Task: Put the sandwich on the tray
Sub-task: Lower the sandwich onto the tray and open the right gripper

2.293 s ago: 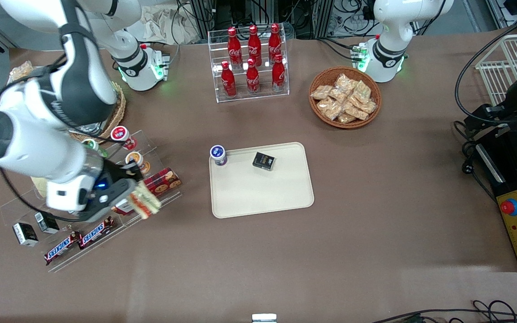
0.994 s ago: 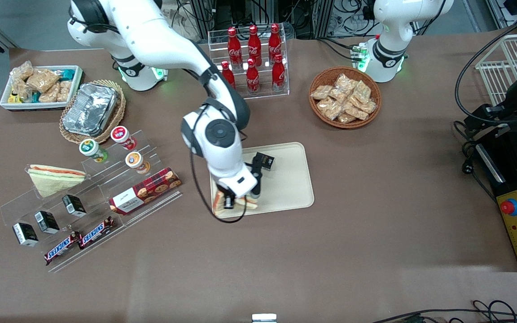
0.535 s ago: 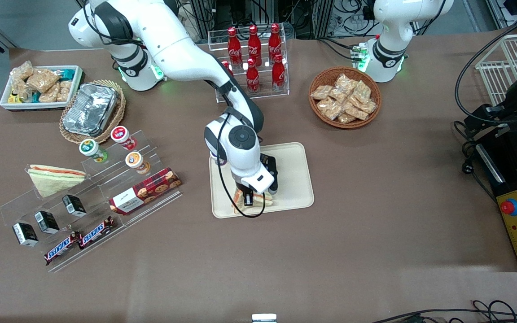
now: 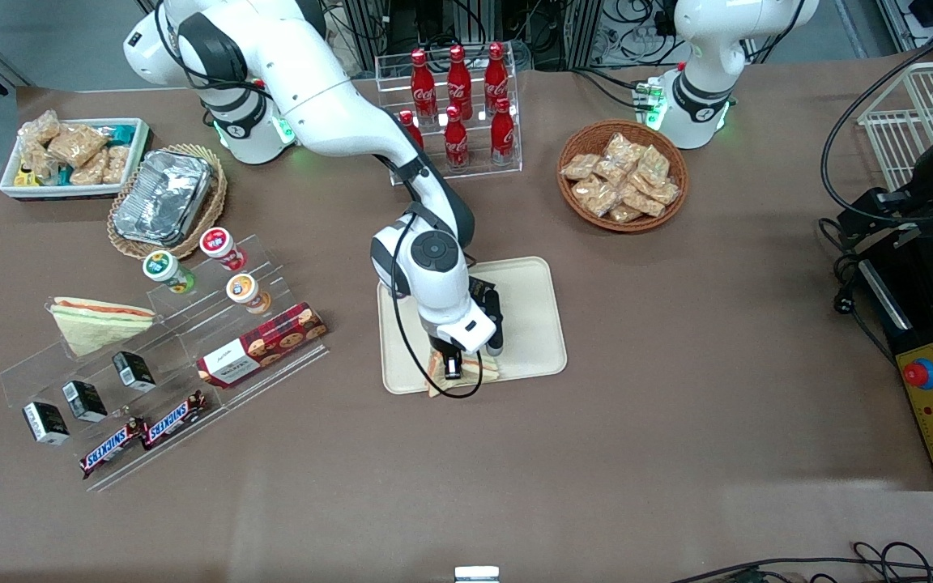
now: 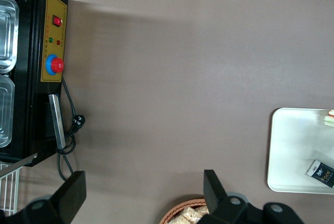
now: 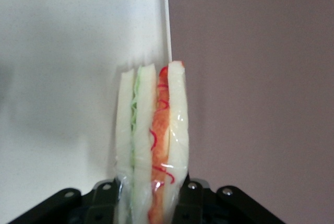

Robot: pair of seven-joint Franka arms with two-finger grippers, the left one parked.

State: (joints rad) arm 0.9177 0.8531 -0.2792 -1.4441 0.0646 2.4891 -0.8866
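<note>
- Cream bread wedge, the sandwich [image 6: 152,145], is pinched on edge between the gripper [image 4: 452,368] fingers, layers upright, orange-red filling showing.
- Gripper is clamped on both bread faces, low over the tray [image 4: 525,356], at the tray edge nearest the front camera.
- Sandwich tip pokes over that tray rim toward bare table.
- Small black box [image 5: 320,171] lies on the tray, apart from the sandwich.
</note>
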